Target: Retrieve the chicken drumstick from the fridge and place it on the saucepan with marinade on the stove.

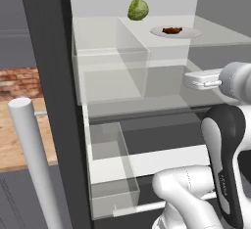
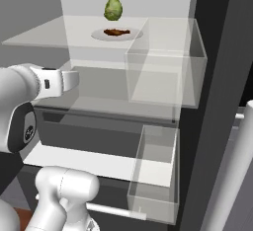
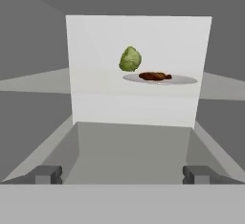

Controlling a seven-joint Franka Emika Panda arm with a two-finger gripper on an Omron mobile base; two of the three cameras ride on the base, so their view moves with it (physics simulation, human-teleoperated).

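fridge [image 1: 59, 76] open; chicken drumstick [image 3: 154, 76] on plate [image 3: 184, 80] (white interior)

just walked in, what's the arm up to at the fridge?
The fridge is open and the arm is reaching in with its gripper open and empty, aimed at the upper shelf. The chicken drumstick lies on a white plate on that shelf, with a green leafy vegetable just beside it. The gripper is short of the plate, nothing touched yet. The drumstick has not been picked up.
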